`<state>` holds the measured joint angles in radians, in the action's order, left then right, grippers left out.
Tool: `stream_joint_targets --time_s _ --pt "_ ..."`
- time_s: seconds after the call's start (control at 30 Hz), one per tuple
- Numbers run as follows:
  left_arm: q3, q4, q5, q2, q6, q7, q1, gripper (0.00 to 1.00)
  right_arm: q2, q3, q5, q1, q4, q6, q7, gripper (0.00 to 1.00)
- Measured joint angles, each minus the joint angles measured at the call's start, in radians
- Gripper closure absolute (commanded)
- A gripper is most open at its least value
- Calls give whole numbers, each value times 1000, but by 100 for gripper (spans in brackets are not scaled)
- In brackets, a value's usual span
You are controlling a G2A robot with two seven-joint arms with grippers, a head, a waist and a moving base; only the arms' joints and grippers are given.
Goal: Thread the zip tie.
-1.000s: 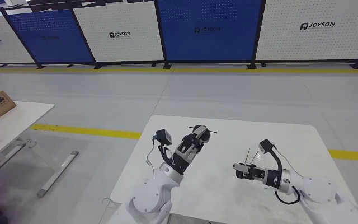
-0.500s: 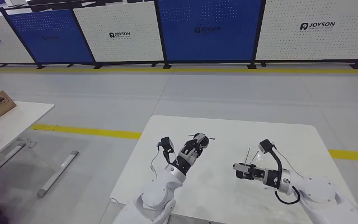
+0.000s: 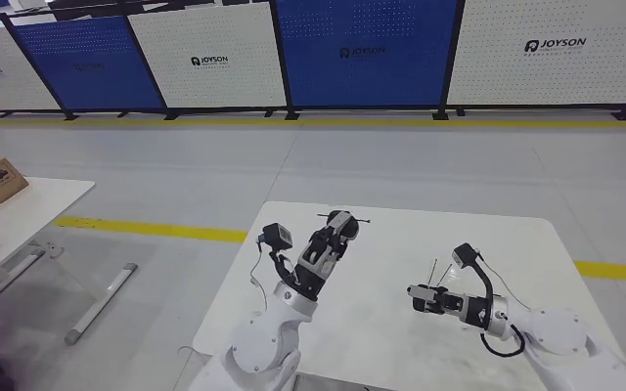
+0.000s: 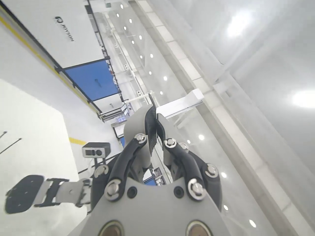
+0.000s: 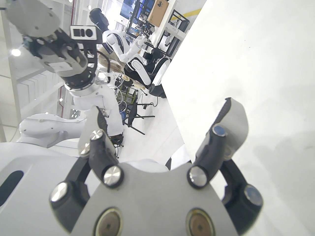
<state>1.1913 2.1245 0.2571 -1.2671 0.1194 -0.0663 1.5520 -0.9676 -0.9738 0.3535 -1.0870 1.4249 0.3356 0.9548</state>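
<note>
Zip tie (image 3: 360, 222) (image 4: 152, 103) reads as a thin, dark, straight strip, nearly level, just below the middle of the top view over the far part of the white table (image 3: 391, 337). A short length sticks out to either side of the left gripper (image 3: 340, 221) (image 4: 155, 121). That claw is pinched tight on the strip. In the left wrist view its ribbed black pads (image 4: 150, 124) press together at the centre of the frame, and a narrow black end of the tie rises just past their tips. The right gripper (image 3: 418, 295) (image 5: 165, 119) sits low and to the right in the top view, well apart from the left one. Its claw is spread wide with nothing between the fingers (image 5: 232, 116), over bare tabletop. Two loose ties (image 3: 433, 269) (image 4: 12, 144), thin and dark like the held one, lie side by side on the table just above the right gripper in the top view.
</note>
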Motion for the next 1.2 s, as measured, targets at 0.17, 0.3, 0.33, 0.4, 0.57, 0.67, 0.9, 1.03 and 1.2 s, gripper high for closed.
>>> stream_joint_targets --time_s 0.17,0.3,0.33,0.4,0.57,0.67,0.9,1.03,1.2 --pt "20 104 3 2 35 28 20 100 0 0 0 0 0 0 0 0" --pt "20 133 -11 2 46 40 29 100 0 0 0 0 0 0 0 0" --pt "19 133 -12 2 45 41 29 100 0 0 0 0 0 0 0 0" --pt "19 133 -12 2 45 41 29 100 0 0 0 0 0 0 0 0" --pt "18 122 -19 2 38 41 27 100 0 0 0 0 0 0 0 0" --pt "3 65 -31 0 2 49 13 100 0 0 0 0 0 0 0 0" --pt "-38 -88 -135 -3 -11 43 -7 100 0 0 0 0 0 0 0 0" --pt "-63 -165 -142 -6 -12 50 -10 100 0 0 0 0 0 0 0 0" --pt "-84 -231 -148 -12 1 19 -27 100 0 0 0 0 0 0 0 0"
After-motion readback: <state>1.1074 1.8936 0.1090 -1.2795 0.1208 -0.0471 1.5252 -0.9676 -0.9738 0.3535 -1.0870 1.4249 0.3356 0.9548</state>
